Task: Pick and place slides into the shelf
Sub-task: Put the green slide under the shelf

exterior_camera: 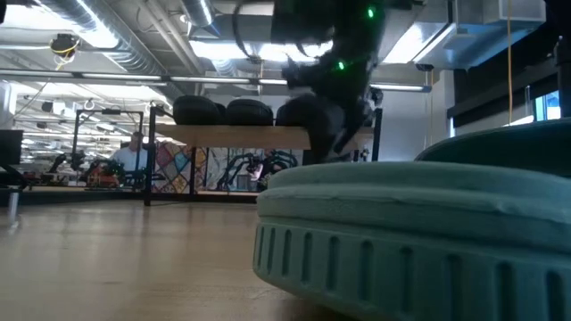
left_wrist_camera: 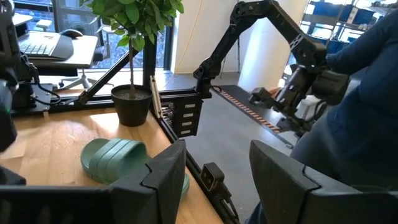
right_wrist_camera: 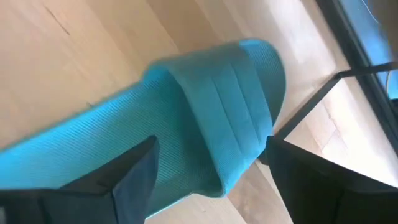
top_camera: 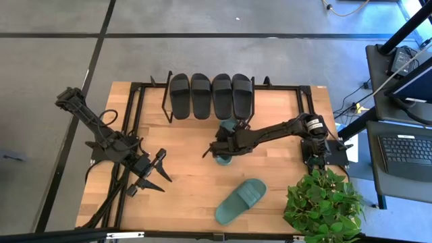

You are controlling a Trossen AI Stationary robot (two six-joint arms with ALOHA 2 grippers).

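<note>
Nearest the front edge of the table: one sage green slide [top_camera: 241,201] lies flat on the wood, sole down, just beside the potted plant [top_camera: 322,202] at the front right corner; it appears not yet picked.
Left gripper [top_camera: 152,172]: waits above the front left part of the table, well apart from every slide; its fingers [left_wrist_camera: 163,174] stand spread with nothing between them.
Right gripper [top_camera: 217,150]: hangs over the middle of the table with its dark fingers [right_wrist_camera: 134,171] spread on either side of the second sage green slide [right_wrist_camera: 205,118]; neither finger pinches it.
Reason for that pose: judged as a release or an approach; which one cannot be told from this moment.
Second green slide, place: under the right gripper, just in front of the shelf [top_camera: 219,111], its front end against the shelf's front edge, so not yet on the shelf.
Shelf: stands at the back edge of the table, a light plank on thin black legs.
Black slides [top_camera: 210,94]: four lie side by side across the shelf top, packed close, filling it from end to end.
Surface: light wooden table [top_camera: 189,196], black frame rails along both sides.
Room: grey floor behind; a desk with a keyboard [top_camera: 405,152] to the right; a person's blue sleeve [left_wrist_camera: 354,118] shows in the left wrist view.
</note>
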